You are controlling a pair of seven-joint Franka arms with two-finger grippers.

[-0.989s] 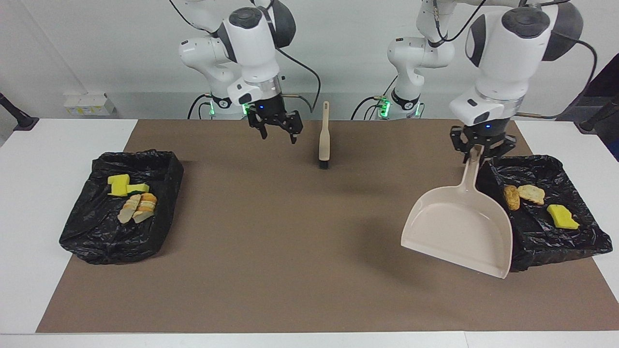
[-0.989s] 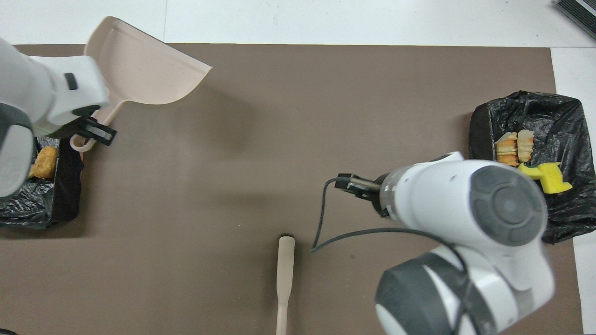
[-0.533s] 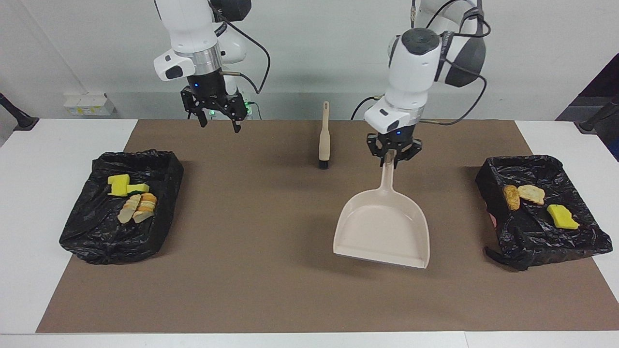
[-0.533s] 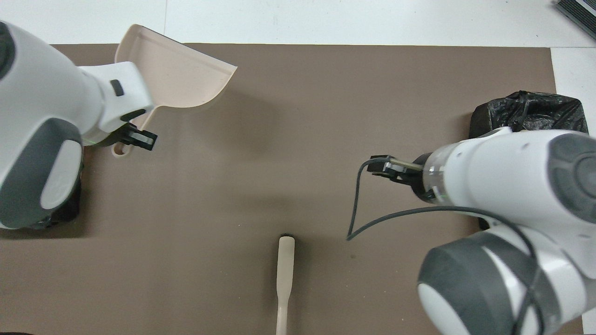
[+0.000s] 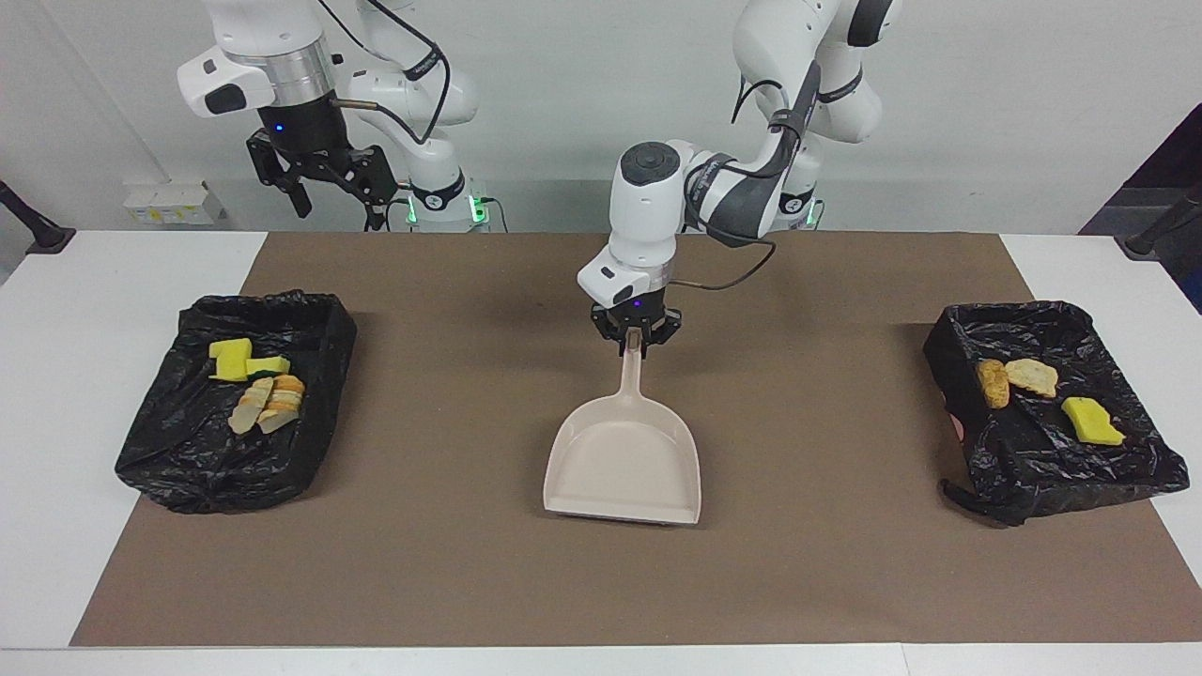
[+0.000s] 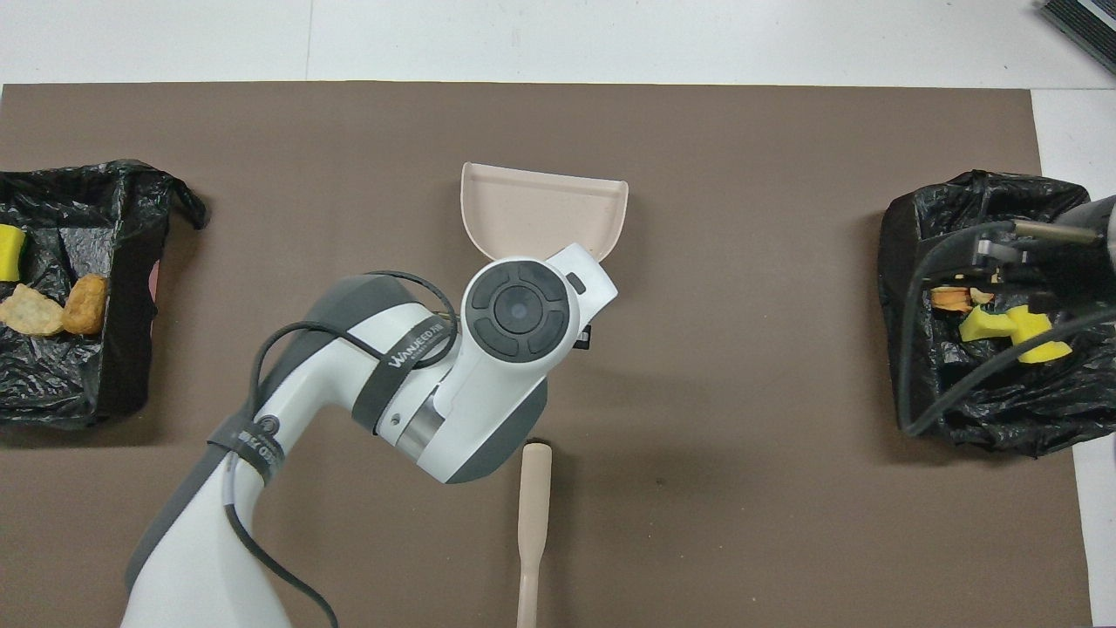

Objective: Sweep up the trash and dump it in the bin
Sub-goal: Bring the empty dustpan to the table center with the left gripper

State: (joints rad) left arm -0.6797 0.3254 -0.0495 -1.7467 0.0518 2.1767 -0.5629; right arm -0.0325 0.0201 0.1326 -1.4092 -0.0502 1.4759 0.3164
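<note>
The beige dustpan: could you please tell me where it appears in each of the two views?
Facing view: the beige dustpan sits at the middle of the brown mat, its handle held by the left gripper.
Overhead view: its pan shows at upper centre; the left arm hides the handle.
Overhead-only landmark: the brush, nearer to the robots than the dustpan.

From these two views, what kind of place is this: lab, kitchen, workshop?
Most likely a robotics lab test bench. Two white arms are mounted at a white table covered by a brown mat, against a bare wall. The props look staged: bag-lined bins at each end and a dustpan.
</note>
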